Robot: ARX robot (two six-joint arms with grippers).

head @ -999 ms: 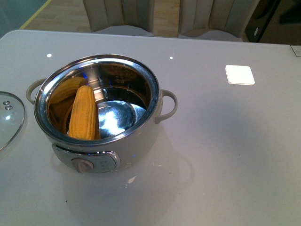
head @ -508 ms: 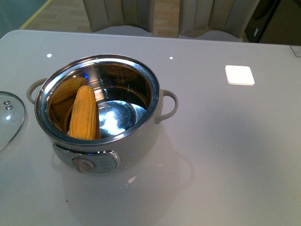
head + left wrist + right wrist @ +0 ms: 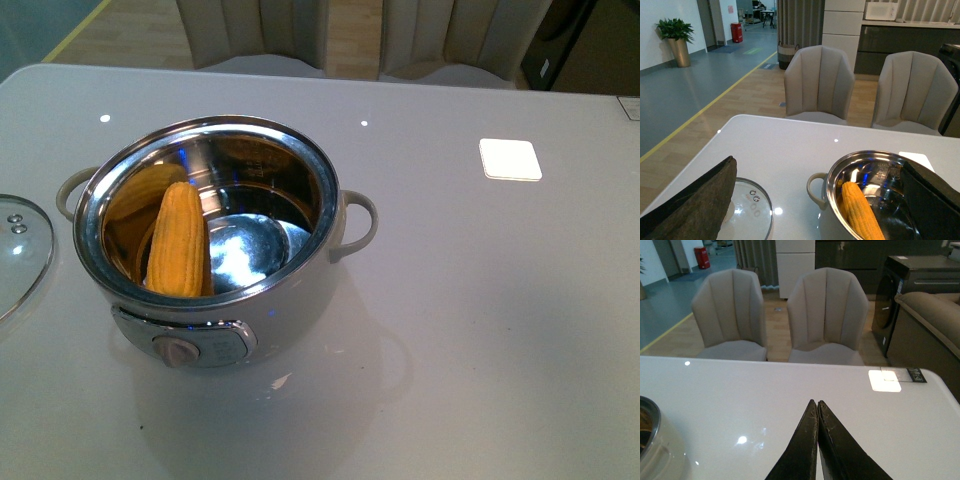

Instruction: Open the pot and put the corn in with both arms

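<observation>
Looking down from the front, the pot (image 3: 215, 240) stands uncovered on the white table (image 3: 480, 300), and the corn (image 3: 178, 240) is inside it, leaning against the steel wall at about nine o'clock of the bowl, one end down on the bottom, the other up near the rim. The glass lid (image 3: 18, 250) lies flat on the table well out at nine o'clock from the pot, apart from it. So both halves of the job look done: lid off, corn in. I judge nothing is left but to keep clear.

Neither arm shows in the front view. From the left wrist, the left gripper (image 3: 815, 200) stands wide apart and empty, one finger over the lid side, the other over the pot side. From the right wrist, the right gripper (image 3: 818, 412) has its fingertips pressed together with nothing between them, over bare table out at three o'clock from the pot. A small white square (image 3: 510, 158) of reflected light shows on the table at two o'clock.
</observation>
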